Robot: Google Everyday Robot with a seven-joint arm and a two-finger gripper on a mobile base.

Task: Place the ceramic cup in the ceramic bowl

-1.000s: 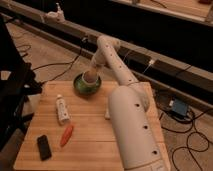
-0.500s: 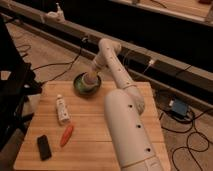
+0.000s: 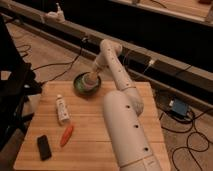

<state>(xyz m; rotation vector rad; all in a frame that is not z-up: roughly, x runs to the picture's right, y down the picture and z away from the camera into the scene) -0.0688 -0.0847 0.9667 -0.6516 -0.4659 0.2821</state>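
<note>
A dark block (image 3: 44,147), an orange carrot-like piece (image 3: 66,135) and a white tube (image 3: 62,109) are seen at the left of the wooden counter (image 3: 90,142). Further right, the cup (image 3: 89,78) is held inside the green bowl (image 3: 80,86) at the counter's far edge, with the hand (image 3: 93,75) lowered onto it; whether its grip is closed cannot be told. Being glazed ceramic, the cup is judged stiff, slippery and breakable, best taken by its rim.
</note>
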